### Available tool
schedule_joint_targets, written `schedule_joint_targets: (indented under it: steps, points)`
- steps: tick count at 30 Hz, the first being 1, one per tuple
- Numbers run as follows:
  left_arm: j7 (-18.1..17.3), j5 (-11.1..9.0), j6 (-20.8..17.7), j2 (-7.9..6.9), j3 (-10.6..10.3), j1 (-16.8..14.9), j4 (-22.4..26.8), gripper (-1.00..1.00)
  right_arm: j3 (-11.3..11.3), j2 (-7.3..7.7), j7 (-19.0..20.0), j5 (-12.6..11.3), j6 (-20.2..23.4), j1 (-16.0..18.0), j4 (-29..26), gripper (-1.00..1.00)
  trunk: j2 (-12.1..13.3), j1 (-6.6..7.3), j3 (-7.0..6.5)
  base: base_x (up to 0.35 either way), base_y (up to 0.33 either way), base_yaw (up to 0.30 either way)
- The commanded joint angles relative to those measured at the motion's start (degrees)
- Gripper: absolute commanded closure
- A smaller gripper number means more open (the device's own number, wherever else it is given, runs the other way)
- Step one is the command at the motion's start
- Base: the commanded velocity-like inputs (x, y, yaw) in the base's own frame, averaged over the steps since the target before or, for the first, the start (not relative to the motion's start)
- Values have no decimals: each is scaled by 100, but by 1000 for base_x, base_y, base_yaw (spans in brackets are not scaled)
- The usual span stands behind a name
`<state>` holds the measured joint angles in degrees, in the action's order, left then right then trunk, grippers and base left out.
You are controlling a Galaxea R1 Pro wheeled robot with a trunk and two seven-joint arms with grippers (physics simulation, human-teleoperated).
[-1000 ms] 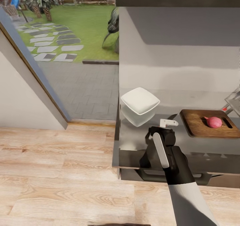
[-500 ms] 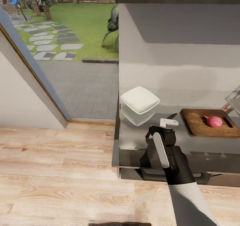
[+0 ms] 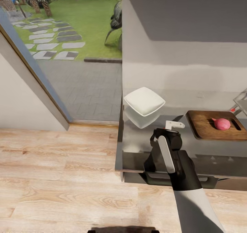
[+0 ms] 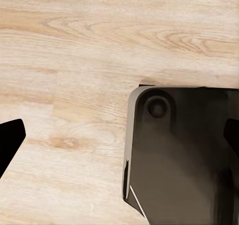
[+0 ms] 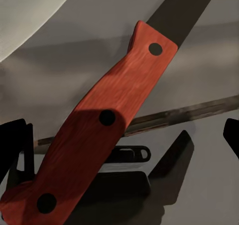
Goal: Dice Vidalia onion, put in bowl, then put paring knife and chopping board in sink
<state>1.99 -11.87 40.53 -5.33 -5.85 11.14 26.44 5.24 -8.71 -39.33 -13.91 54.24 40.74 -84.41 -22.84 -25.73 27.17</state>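
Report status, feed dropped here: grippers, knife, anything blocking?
Right gripper open, over red-handled dark-bladed paring knife on glossy grey countertop. Left gripper open, above wooden floor. Pinkish round onion on brown wooden board. Nothing blocking.

Glossy countertop [image 3: 137, 143]; grainy wooden chopping board [image 3: 206, 126].

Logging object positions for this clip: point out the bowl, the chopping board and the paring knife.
bowl [image 3: 144, 101], head view, middle of its white inside.
chopping board [image 3: 206, 126], head view, bare wood left of the onion.
paring knife [image 5: 107, 118], right wrist view, middle rivet of the red handle.
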Motion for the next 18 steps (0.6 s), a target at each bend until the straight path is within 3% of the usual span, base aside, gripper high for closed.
schedule_joint_targets:
  steps: [1,8,9,18]
  points:
    - [21,-52,10,-7,-48,2,11,-100,3,1,-58,-43,34,2,254,-100,-7,-5,10,0,0,0]
    - [21,-52,8,-11,-48,2,11,-100,3,1,-56,-49,34,4,329,-100,-7,-5,12,0,0,0]
    - [21,-50,8,-12,-48,2,11,-100,3,1,-55,-49,34,4,338,100,-7,-5,12,0,0,0]
    - [21,-52,8,-10,-48,3,11,-100,3,-55,-58,-50,-109,4,354,100,-7,-5,12,0,0,0]
